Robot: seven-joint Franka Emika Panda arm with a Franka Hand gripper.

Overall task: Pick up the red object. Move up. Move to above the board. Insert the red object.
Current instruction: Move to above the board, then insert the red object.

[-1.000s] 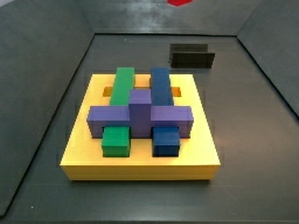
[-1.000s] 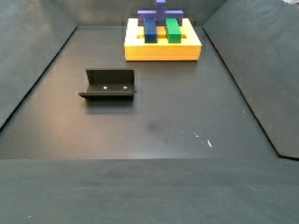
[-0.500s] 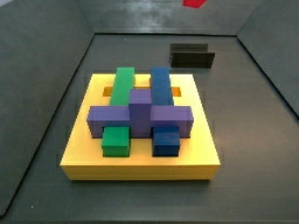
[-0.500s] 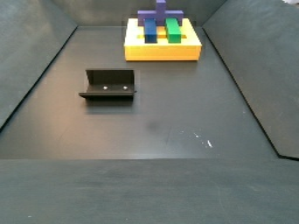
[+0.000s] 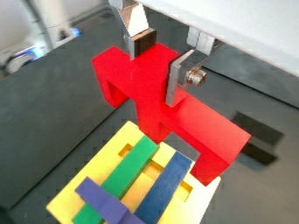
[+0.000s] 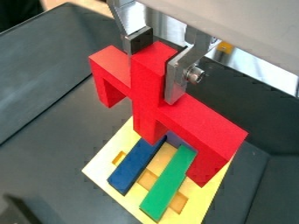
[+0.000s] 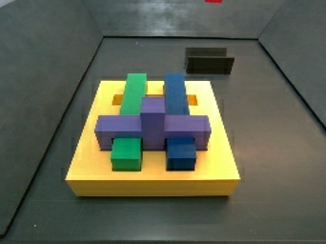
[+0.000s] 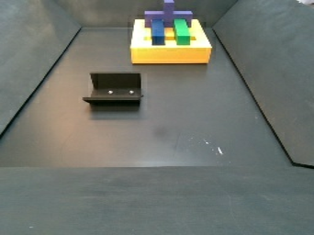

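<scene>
My gripper (image 5: 162, 61) (image 6: 160, 59) is shut on the central stem of the red object (image 5: 176, 114) (image 6: 187, 127), one silver finger on each face. In both wrist views the red object hangs in the air above the board (image 5: 105, 166) (image 6: 111, 162), well apart from it. The board (image 7: 152, 177) (image 8: 172, 55) is a yellow slab carrying a long green block (image 7: 133, 91), a long blue block (image 7: 174, 91) and a purple piece (image 7: 152, 126) across them. In a side view only a thin sliver of the red object (image 7: 213, 1) shows at the upper edge; the gripper is out of both side views.
The dark fixture (image 7: 211, 62) (image 8: 114, 89) stands on the grey floor away from the board. Sloping grey walls (image 7: 51, 114) enclose the workspace.
In a side view the red object has drifted right and upward, leaving only a sliver at the frame's edge. The board and fixture have not moved.
</scene>
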